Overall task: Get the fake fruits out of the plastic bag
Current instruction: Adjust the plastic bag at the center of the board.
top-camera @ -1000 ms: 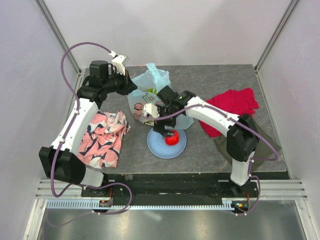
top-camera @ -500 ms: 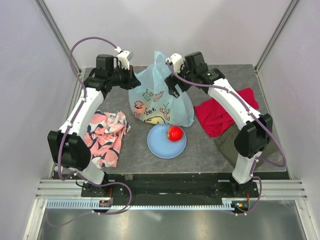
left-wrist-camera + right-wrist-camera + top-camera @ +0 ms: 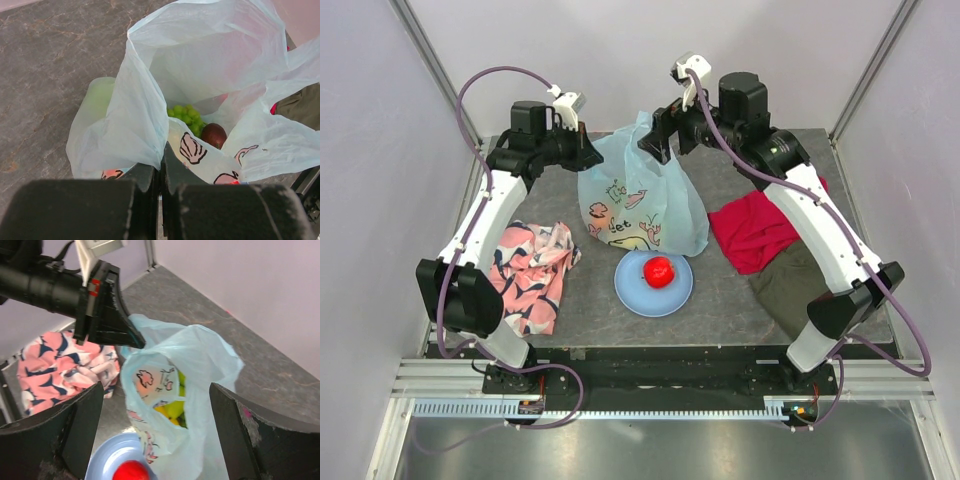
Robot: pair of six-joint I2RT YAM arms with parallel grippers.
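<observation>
The pale-blue plastic bag (image 3: 642,205) stands open at the back middle of the table. My left gripper (image 3: 592,154) is shut on the bag's left rim and holds it up; the left wrist view shows its pads (image 3: 150,172) pinching the film (image 3: 215,60). Inside lie green grapes (image 3: 187,116) and a dark plum (image 3: 214,135). My right gripper (image 3: 663,140) is open and empty, above the bag's mouth (image 3: 156,389), where a yellow fruit (image 3: 172,407) shows. A red apple (image 3: 659,270) sits on the light-blue plate (image 3: 625,290).
A pink patterned cloth (image 3: 525,275) lies at the left. A red cloth (image 3: 770,215) lies over a dark olive cloth (image 3: 790,285) at the right. The plate (image 3: 102,455) is just in front of the bag. Metal frame posts rise at both back corners.
My right gripper let go of the red apple on the plate, rose and moved back over the bag. My left gripper kept hold of the bag's rim at about the same height.
</observation>
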